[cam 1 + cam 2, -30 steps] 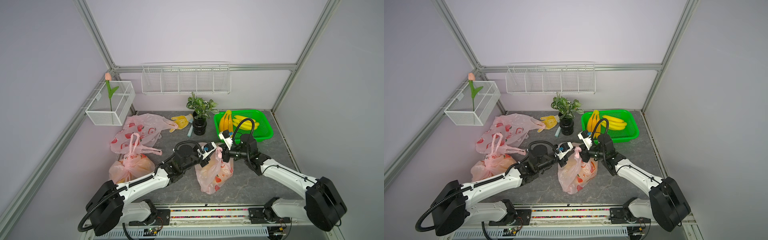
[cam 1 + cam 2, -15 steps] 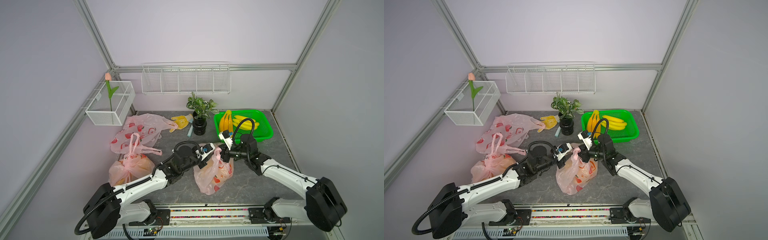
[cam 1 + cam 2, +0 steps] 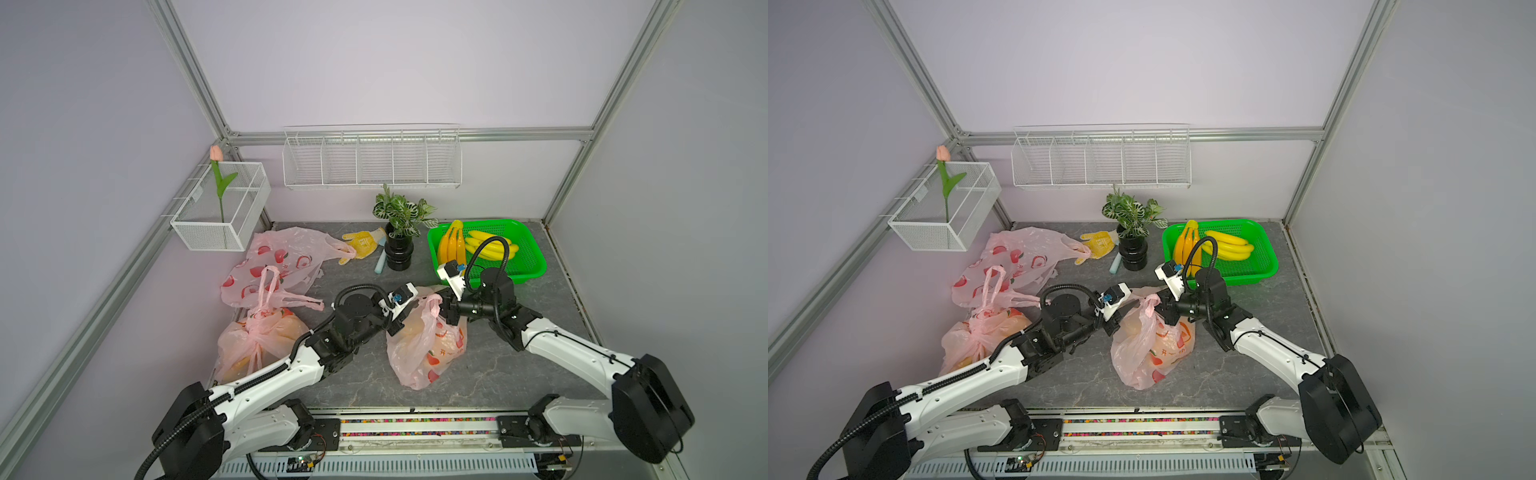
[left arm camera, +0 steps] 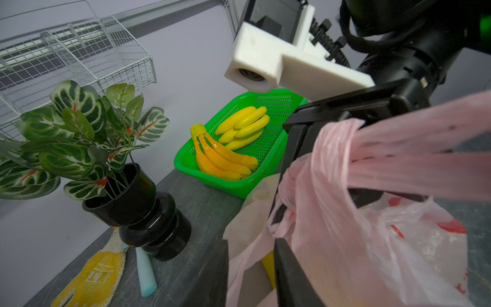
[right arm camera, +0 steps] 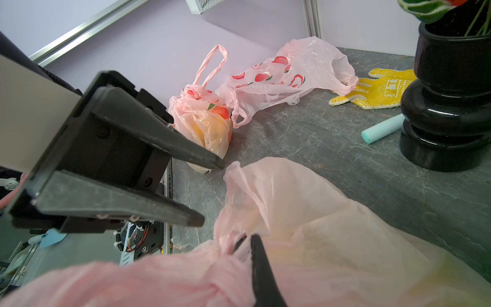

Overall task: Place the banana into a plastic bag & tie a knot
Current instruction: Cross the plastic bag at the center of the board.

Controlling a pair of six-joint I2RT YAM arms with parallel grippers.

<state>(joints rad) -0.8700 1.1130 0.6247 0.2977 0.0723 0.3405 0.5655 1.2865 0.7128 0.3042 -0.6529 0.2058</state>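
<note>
Right end effector (image 3: 443,310) clamps the handle (image 3: 434,304) of the bag (image 3: 428,347); left end effector (image 5: 210,193) gapes empty just beside it. Banana (image 4: 268,265) inside, bag on the desk (image 3: 498,374). Left should close near that pinch, keeping tension.

Thin, crinkled, translucent plastic bag (image 3: 428,345), glossy pot (image 4: 154,226), matt stone-look tabletop (image 3: 498,374)

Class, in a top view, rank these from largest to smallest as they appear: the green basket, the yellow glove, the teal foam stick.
1. green basket
2. yellow glove
3. teal foam stick
All lie similarly far from the camera, so the ranking is safe.
</note>
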